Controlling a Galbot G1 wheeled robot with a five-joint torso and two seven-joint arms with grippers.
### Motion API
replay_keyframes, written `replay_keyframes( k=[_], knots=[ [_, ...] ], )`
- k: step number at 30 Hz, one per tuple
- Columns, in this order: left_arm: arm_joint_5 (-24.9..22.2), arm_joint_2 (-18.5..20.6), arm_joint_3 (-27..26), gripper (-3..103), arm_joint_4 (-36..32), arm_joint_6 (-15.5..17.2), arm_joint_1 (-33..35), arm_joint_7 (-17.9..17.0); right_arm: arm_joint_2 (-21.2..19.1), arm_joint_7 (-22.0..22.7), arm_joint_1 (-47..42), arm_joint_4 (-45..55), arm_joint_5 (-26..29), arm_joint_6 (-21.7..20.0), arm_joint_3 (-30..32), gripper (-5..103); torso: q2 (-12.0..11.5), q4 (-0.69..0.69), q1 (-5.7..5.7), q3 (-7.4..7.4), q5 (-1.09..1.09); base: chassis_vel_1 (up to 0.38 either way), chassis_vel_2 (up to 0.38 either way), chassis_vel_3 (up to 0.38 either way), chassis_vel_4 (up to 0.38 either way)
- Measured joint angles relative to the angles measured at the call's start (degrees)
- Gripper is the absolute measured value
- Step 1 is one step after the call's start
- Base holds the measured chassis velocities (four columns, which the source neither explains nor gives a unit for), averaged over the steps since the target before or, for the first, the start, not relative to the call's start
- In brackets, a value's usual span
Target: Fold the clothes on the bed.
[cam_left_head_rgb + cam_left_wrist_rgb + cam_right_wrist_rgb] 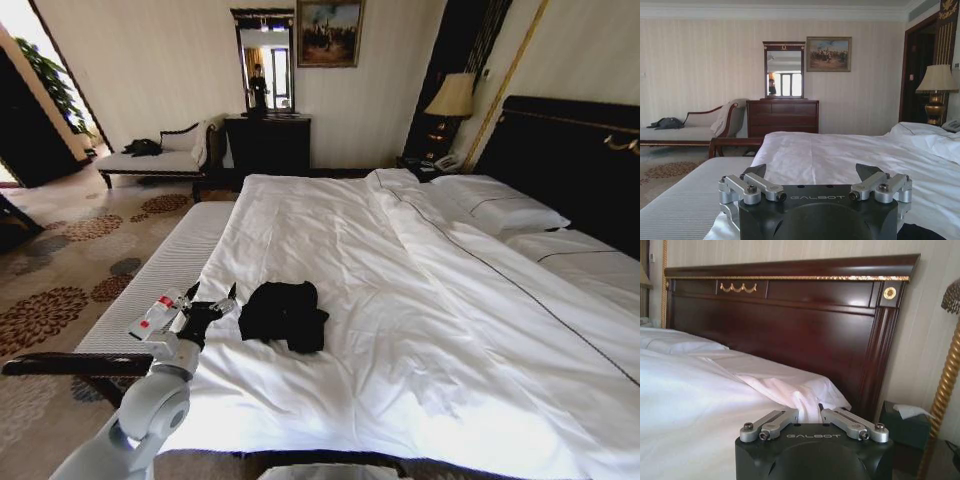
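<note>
Left gripper (213,301) hovered with its fingers spread wide just beside the crumpled black T-shirt (284,314), which lay on the white duvet near the foot of the bed (420,330). Right gripper (809,412), fingers nearly together on nothing, faced the dark wooden headboard (790,335).

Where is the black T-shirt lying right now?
In the head view the black T-shirt lies bunched on the bed, near its foot edge on the robot's left, just right of the open left gripper.
</note>
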Motion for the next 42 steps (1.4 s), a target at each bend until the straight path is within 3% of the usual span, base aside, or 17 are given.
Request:
replay_keyframes(
  k=[8, 14, 18, 21, 24, 26, 33, 35, 38, 42],
  knots=[
    [0.41, -0.53, 0.0, 100, -0.32, 0.1, 0.73, -0.05, 5.93, -0.23, -0.51, 0.94, -1.0, 0.31, -1.34, 2, 0.01, -0.02, 0.0, 0.0, -0.02, 0.0, 0.0, 0.0, 0.0],
    [0.62, -0.83, -0.23, 100, -0.32, 0.11, 1.08, -0.05, 8.09, 0.06, -1.46, 1.89, -0.59, 0.46, -1.45, 1, 0.01, -0.04, 0.0, 0.0, -0.04, 0.0, 0.0, 0.0, 0.0],
    [0.86, -1.05, -0.08, 100, -0.32, 0.11, 1.08, -0.06, 8.91, 0.49, -2.52, 4.32, 1.1, 0.82, -0.34, 22, 0.03, -0.23, -0.03, -0.01, -0.08, -0.009, -0.008, -0.013, -0.01],
    [0.87, -1.07, -0.09, 100, -0.32, 0.11, 1.09, -0.05, 9.47, 0.11, -3.29, 6.78, 2.87, 0.33, 0.03, 27, 0.03, -0.19, -0.03, -0.02, -0.09, -0.027, -0.058, -0.036, -0.021],
    [0.89, -1.08, -0.28, 100, -0.31, 0.11, 1.23, -0.03, 11.13, -0.33, -4.18, 11.9, 5.23, -0.43, 0.28, 44, 0.03, -0.04, -0.04, -0.01, -0.04, 0.0, 0.0, 0.0, 0.0],
    [0.89, -1.09, -0.28, 100, -0.3, 0.1, 1.23, -0.03, 11.45, -0.34, -4.37, 12.94, 5.7, -0.54, 0.28, 44, 0.02, -0.03, -0.04, -0.01, -0.05, 0.0, 0.0, 0.0, 0.0],
    [1.42, -1.59, 0.07, 100, -0.29, 0.02, 1.48, 0.08, 14.1, -0.69, -6.66, 23.22, 8.95, -1.1, -0.94, 77, 0.02, -0.04, -0.02, 0.0, -0.03, 0.0, 0.0, 0.0, 0.0],
    [1.55, -1.64, 0.1, 100, -0.29, 0.0, 1.56, 0.1, 14.34, -0.69, -6.87, 24.35, 9.19, -1.21, -1.3, 77, 0.02, -0.04, -0.02, 0.0, -0.03, 0.0, 0.0, 0.0, 0.0],
    [1.9, -1.84, 0.16, 100, -0.49, -0.07, 1.94, 0.16, 15.56, -0.57, -7.87, 30.77, 9.44, -1.74, -4.03, 92, 0.02, -0.04, -0.02, 0.0, -0.03, 0.0, 0.0, 0.0, 0.0],
    [2.13, -1.95, 0.09, 100, -0.67, -0.16, 2.24, 0.23, 16.18, -0.05, -8.12, 37.25, 9.25, -2.58, -7.74, 100, 0.01, -0.03, -0.01, 0.0, -0.02, 0.0, 0.0, 0.0, 0.0]
  ],
)
